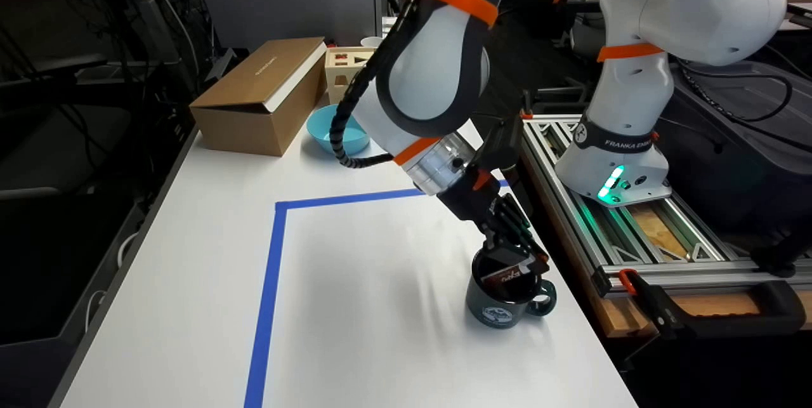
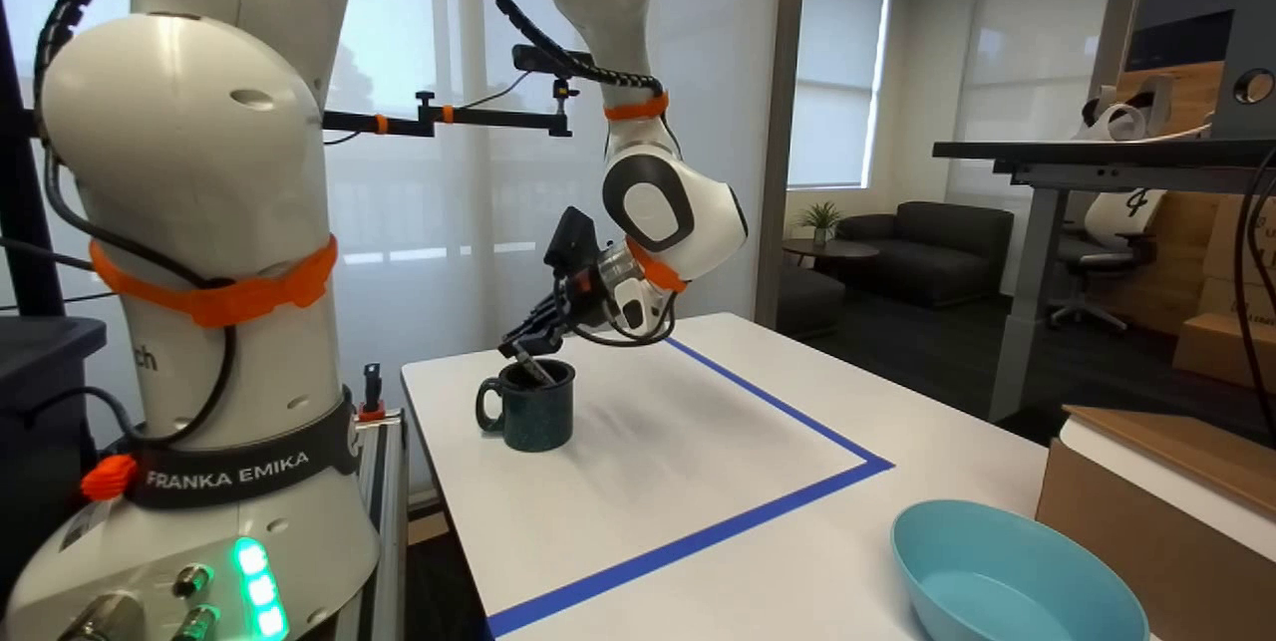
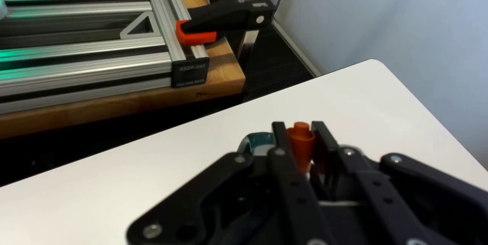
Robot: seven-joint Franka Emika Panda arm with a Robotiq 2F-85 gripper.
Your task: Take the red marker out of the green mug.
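The dark teal-green mug [image 1: 490, 308] stands upright on the white table near the robot base, in both exterior views [image 2: 538, 424]. The red marker [image 1: 505, 273] leans tilted inside it, and its upper end sticks out past the rim [image 2: 539, 371]. My gripper [image 1: 534, 257] reaches down at a slant to the mug's rim. In the wrist view the fingers [image 3: 298, 127] sit against both sides of the marker's orange-red end [image 3: 302, 149], with no clear gap. A teal piece of the mug [image 3: 260, 138] shows beside the left finger; the rest is hidden by the gripper.
A light blue bowl [image 1: 325, 121] and a brown cardboard box [image 1: 247, 106] stand at the table's far end, with a wooden shape toy [image 1: 346, 65] behind. Blue tape [image 1: 269, 294] marks the table. The metal base frame [image 1: 634, 268] and a clamp [image 1: 710, 316] lie past the table edge.
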